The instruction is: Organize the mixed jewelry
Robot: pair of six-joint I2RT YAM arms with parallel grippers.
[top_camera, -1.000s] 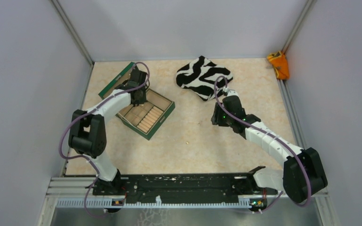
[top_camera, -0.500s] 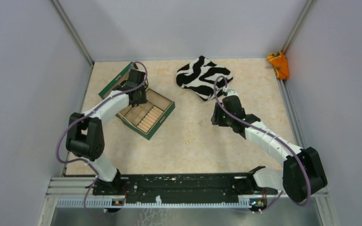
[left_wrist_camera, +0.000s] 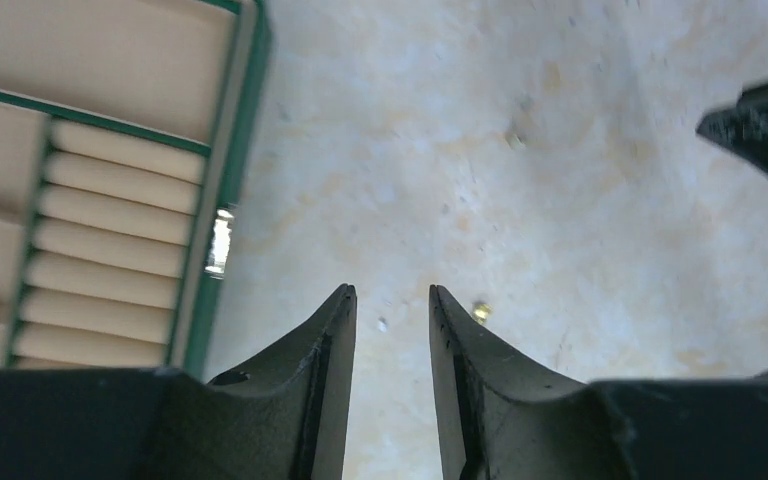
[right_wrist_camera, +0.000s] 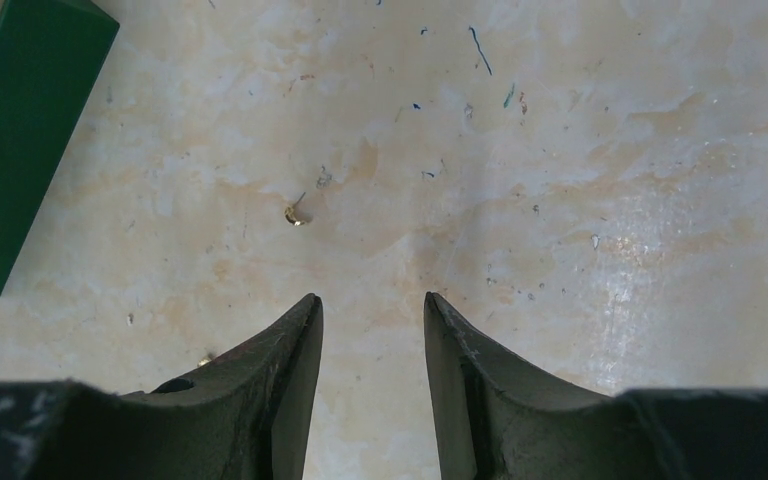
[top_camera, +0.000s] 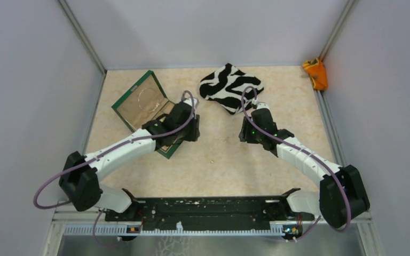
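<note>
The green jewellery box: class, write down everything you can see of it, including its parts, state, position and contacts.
The green box stands open at a slant on the left of the table. Its lid is swung back, tan lining showing, with a thin silvery hoop against it. The base holds tan compartments, one a row of padded ridges, parted by green strips. A small silvery clasp sits on its front wall. The left arm hides part of the base.

Grey walls (top_camera: 203, 32) enclose a beige marbled tabletop (top_camera: 219, 170).
</note>
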